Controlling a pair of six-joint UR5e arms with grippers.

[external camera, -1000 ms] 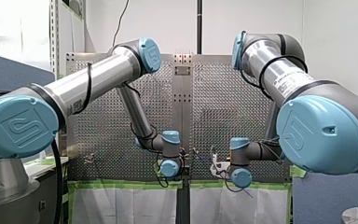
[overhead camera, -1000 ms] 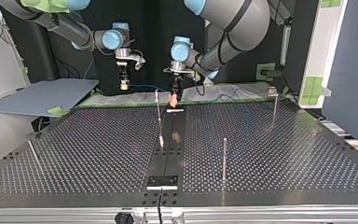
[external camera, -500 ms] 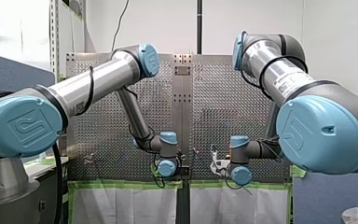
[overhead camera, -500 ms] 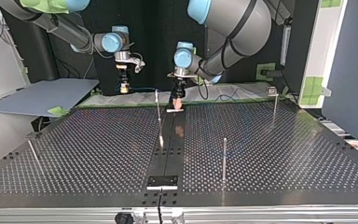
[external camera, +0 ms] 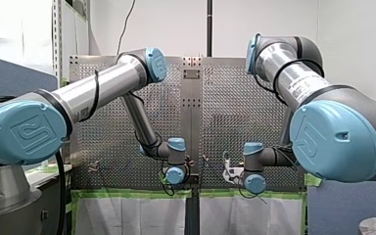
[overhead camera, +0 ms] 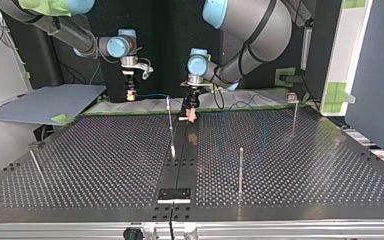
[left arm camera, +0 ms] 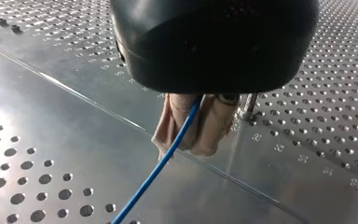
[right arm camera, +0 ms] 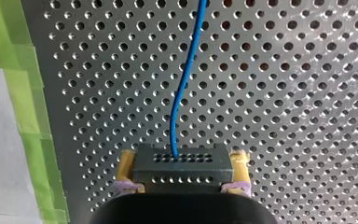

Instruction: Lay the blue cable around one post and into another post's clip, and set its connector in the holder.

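Right tool (right arm camera: 182,173), yellow pads, clamps dark rectangular perforated connector block (right arm camera: 182,163); thin glossy blue cable (right arm camera: 182,88) runs out over perforated steel desk (right arm camera: 284,93). Left tool (left arm camera: 190,137), beige pads, pinched on cable.

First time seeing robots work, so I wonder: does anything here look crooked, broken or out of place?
Nothing looks broken or spilled. My left gripper pinches the cable, my right gripper holds the connector squarely. Only the post at the top view's left seems to lean, perhaps just the camera's angle.
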